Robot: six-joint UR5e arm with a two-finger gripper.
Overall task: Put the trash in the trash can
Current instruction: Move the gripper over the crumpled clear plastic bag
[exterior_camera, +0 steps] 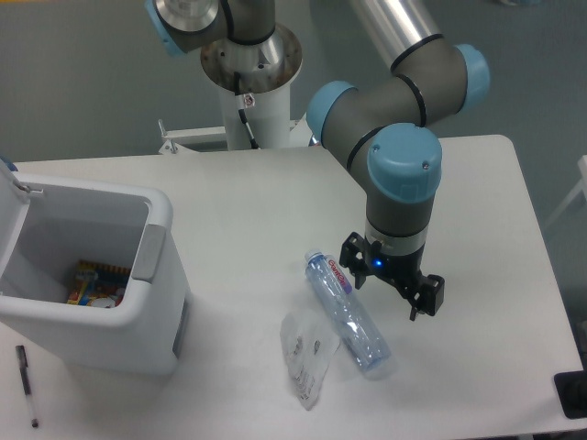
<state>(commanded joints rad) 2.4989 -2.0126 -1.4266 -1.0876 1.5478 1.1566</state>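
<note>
We see our gripper hanging well above the counter with its two fingers spread apart and nothing between them. The water bottle lies on its side just beside and slightly below-left of the gripper, its cap end toward the far side and its base pointing toward the near edge. The crumpled wrapper sits just left of the bottle's lower half, touching or nearly touching it; we cannot tell which. The trash can stands well off to the gripper's left, lid open, with some colourful items already at the bottom. A thin black pen lies on the near side of the bin, by its left end. We judge the bottle to be light, probably empty, smooth and slippery, with thin walls that give under pressure, so we would close across its middle, near the label, where the body is roundest. The wrapper looks featherlight and floppy; we would pinch a raised fold from above.
</note>
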